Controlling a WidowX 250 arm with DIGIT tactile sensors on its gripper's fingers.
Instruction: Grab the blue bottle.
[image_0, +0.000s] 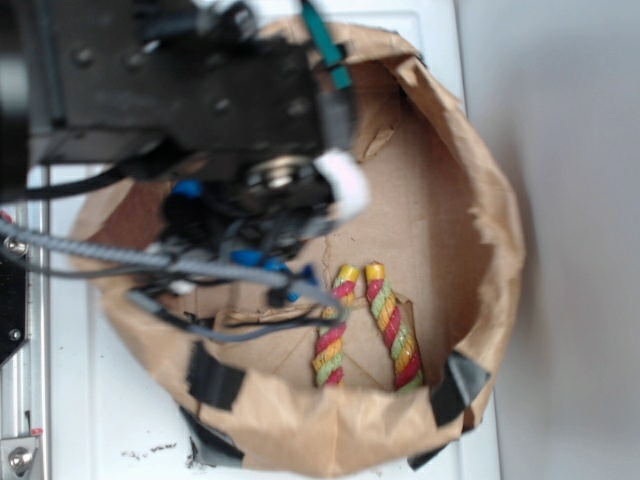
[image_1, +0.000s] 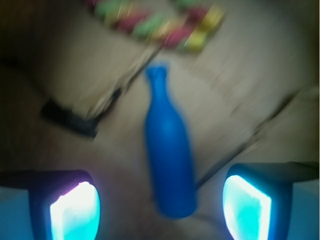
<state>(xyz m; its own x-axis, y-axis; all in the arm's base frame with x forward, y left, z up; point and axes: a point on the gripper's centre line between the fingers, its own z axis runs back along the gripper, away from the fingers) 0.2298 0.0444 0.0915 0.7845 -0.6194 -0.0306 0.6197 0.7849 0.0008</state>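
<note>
In the wrist view the blue bottle (image_1: 169, 150) lies flat on the brown paper floor of the bag, neck pointing away toward the twisted sticks. My gripper (image_1: 160, 210) is open above it, its bright pads (image_1: 75, 212) wide apart on either side of the bottle's base, not touching it. In the exterior view the arm and gripper body cover the bottle; only small blue bits (image_0: 250, 258) show under the cables, and I cannot tell whether they are the bottle.
Two red-yellow-green twisted sticks lie inside the brown paper bag (image_0: 480, 230), also at the top of the wrist view (image_1: 160, 20). Black tape patches (image_0: 212, 382) sit on the bag's rim. The bag's walls ring the gripper.
</note>
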